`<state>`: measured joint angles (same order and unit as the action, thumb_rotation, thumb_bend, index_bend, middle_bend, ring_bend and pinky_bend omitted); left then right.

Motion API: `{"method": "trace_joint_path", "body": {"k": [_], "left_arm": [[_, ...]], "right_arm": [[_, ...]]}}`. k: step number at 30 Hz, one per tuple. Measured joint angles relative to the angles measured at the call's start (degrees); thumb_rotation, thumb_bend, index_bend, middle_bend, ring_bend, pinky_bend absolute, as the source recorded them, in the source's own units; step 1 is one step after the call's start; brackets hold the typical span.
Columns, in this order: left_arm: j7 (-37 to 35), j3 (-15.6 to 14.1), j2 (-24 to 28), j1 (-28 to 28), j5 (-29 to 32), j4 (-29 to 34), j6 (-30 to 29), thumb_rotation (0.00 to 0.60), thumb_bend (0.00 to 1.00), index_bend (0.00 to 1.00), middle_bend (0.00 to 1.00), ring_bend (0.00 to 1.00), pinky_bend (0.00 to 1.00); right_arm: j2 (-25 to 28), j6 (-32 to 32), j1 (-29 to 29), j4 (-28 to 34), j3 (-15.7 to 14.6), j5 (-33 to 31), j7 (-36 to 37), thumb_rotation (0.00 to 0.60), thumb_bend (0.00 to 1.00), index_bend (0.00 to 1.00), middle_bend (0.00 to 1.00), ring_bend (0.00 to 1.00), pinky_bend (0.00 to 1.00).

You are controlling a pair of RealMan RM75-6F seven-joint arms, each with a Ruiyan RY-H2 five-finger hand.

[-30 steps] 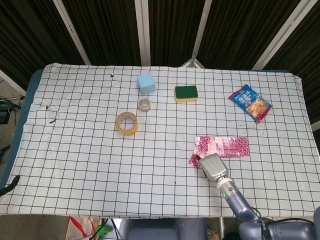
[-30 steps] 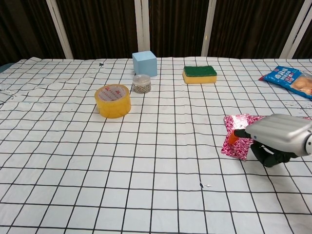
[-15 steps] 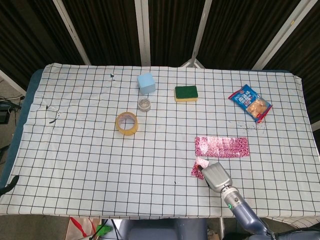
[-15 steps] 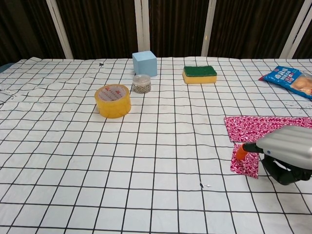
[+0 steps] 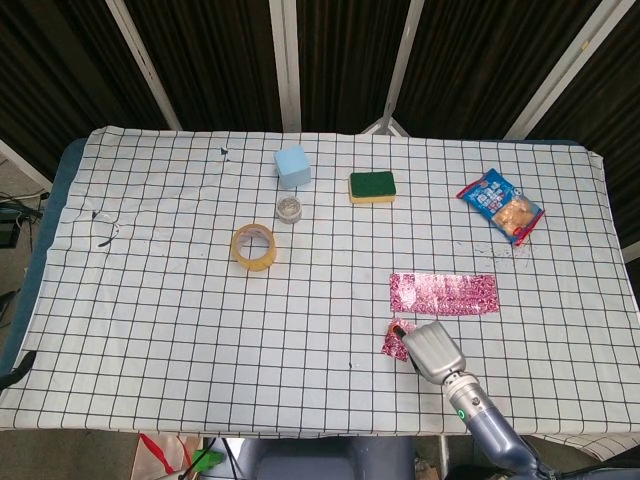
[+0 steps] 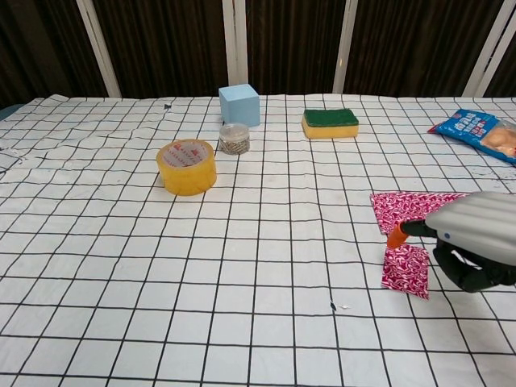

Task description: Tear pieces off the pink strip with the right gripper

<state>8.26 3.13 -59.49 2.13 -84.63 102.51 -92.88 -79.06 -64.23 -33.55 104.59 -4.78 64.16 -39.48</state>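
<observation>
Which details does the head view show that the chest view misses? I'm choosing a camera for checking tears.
Only the head view shows the whole pink patterned strip, both ends, with a gap to the torn pink piece, plus the right forearm and the table's edges.

Only the chest view shows the orange-tipped finger above the torn piece from the side; the right hand hides much of the strip.

Both show the yellow tape roll, light blue cube, green-topped sponge, small clear jar and blue snack packet.
</observation>
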Motion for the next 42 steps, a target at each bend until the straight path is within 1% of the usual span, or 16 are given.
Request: {"method": "trace_joint_path", "body": {"k": [5,9,13,17,21,33,42], "left_arm": [[-0.1,0.1,0.0,0.1,0.0,-0.1,-0.3,0.6,0.36,0.16,0.0,0.0,0.1],[0.0,0.1,0.0,0.1,0.0,-0.1,-0.3,0.6,0.36,0.16,0.0,0.0,0.1],[0.3,0.1,0.0,0.1,0.2,0.0,-0.3,0.6,0.36,0.16,0.0,0.0,0.1],[0.0,0.3,0.1,0.3,0.3,0.1,-0.6,0.6,0.36,0.16,0.0,0.0,0.1],[-0.2,0.4,0.2,0.5,0.5,0.0,-0.8,0.6,0.36,0.16,0.0,0.0,0.1],[0.2,0.5,0.2,0.2,0.6,-0.1,-0.4,0.6,0.36,0.16,0.0,0.0,0.1],[-0.3,0.7,0.4,0.3,1.1,-0.2,-0.5,0.6,0.36,0.16,0.0,0.0,0.1]], "right_arm": [[-0.8,-1.2,0.1,-2.1,2.9,-0.6,0.5,0.6,0.85,0.25,0.82,0.75,0.62],[-0.8,-0.1,-0.5,-3.3,4.9,-4.3,0.6,0.6,0.85,0.25,0.82,0.75,0.62],[-1.1,1.7,-1.6,-5.5,6.0,-7.6,-0.7,0.6,0.85,0.25,0.82,0.75,0.62],[-2.0,3.0,-2.6,-6.9,6.6,-10.0,-2.0,0.6,0.88,0.24,0.82,0.75,0.62],[-3.2,4.3,-3.8,-8.3,7.1,-12.1,-2.8,0.6,0.89,0.24,0.82,0.76,0.62],[-5.4,5.0,-5.8,-9.6,7.8,-15.0,-4.8,0.6,0.89,0.23,0.82,0.76,0.62],[-6.8,5.6,-6.7,-11.5,7.6,-17.0,-5.3,0.6,0.9,0.24,0.82,0.76,0.62]]}}
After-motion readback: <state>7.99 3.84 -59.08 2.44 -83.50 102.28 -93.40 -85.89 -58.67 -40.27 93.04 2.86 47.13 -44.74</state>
